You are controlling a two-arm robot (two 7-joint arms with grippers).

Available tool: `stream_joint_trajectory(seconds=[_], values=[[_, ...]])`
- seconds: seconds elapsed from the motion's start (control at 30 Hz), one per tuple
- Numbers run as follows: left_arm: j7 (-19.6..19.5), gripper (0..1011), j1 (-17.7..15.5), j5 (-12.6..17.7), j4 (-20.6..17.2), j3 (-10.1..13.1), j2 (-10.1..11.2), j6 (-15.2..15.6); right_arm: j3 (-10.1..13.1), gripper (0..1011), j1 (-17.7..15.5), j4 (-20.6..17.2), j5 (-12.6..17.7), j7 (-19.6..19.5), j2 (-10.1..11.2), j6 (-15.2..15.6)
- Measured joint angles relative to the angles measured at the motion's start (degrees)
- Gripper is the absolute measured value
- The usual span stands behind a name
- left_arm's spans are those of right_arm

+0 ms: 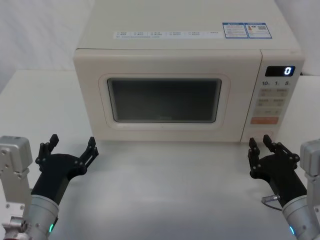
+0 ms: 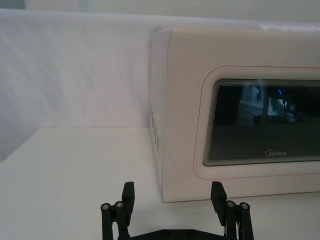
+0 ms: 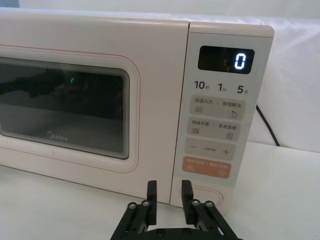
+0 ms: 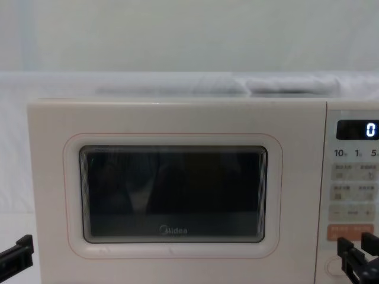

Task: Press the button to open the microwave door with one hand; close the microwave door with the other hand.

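The left gripper [image 1: 71,148] is held with its jaws spread wide and empty, low before the left edge of the closed microwave door [image 1: 165,100], a stiff hinged panel judged light to swing and best pushed flat on its rigid frame, not taken hold of. To the right, the button [image 3: 209,194] is seen just beyond the jaws of the right gripper [image 3: 169,192], which are narrowed to a slim gap and grasp nothing; it is judged a firm sprung key, to be pressed squarely on its middle
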Motion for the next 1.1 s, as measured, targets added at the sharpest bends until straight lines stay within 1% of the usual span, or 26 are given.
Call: stream_joint_trajectory(seconds=[0.03, 0.1, 0.13, 0.17, 0.23, 0.27, 0.3, 0.37, 1.1], values=[[0.00, 1001, 0.00, 0.00, 0.00, 0.00, 0.00, 0.01, 0.00, 314, 0.00, 0.00, 0.00, 0.00, 0.00, 0.00], [0.00, 1001, 0.00, 0.00, 0.00, 0.00, 0.00, 0.00, 0.00, 275, 0.00, 0.00, 0.00, 0.00, 0.00, 0.00], [0.00, 1001, 0.00, 0.00, 0.00, 0.00, 0.00, 0.00, 0.00, 218, 0.00, 0.00, 0.00, 0.00, 0.00, 0.00], [0.00, 1001, 0.00, 0.00, 0.00, 0.00, 0.00, 0.00, 0.00, 191, 0.00, 0.00, 0.00, 0.00, 0.00, 0.00], [0.00, 1001, 0.00, 0.00, 0.00, 0.00, 0.00, 0.00, 0.00, 155, 0.00, 0.00, 0.00, 0.00, 0.00, 0.00], [0.00, 1001, 0.00, 0.00, 0.00, 0.00, 0.00, 0.00, 0.00, 99, 0.00, 0.00, 0.00, 0.00, 0.00, 0.00], [0.00, 1001, 0.00, 0.00, 0.00, 0.00, 0.00, 0.00, 0.00, 86, 0.00, 0.00, 0.00, 0.00, 0.00, 0.00], [0.00, 1001, 0.00, 0.00, 0.00, 0.00, 0.00, 0.00, 0.00, 6, 0.00, 0.00, 0.00, 0.00, 0.00, 0.00], [0.00, 1001, 0.00, 0.00, 0.00, 0.00, 0.00, 0.00, 0.04, 0, 0.01, -0.10, -0.03, 0.13, -0.04, 0.14]])
